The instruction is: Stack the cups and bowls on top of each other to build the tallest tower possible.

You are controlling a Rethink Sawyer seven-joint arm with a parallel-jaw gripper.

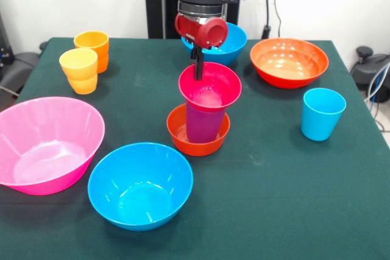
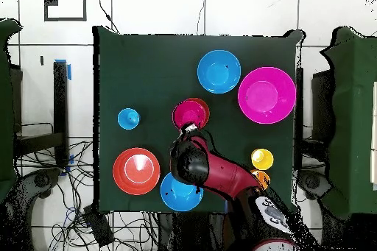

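A: Tower (image 1: 204,114) in the middle of the bench (image 1: 274,199): small orange bowl (image 1: 196,140) at the bottom, purple cup (image 1: 203,123) standing in it, red bowl (image 1: 210,87) on top.

B: What about the gripper (image 1: 198,64)?

A: Its fingers (image 1: 198,65) reach down to the red bowl's back rim. They are closed.

B: What could go wrong?

A: The red bowl is wider than the cup under it. I think a nudge or a pull on the rim could tip it off. The blue cup (image 1: 322,112) and the yellow cup (image 1: 80,70) stand well apart, so they should be safe.

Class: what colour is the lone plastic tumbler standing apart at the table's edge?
Light blue tumbler, clearest in front view.
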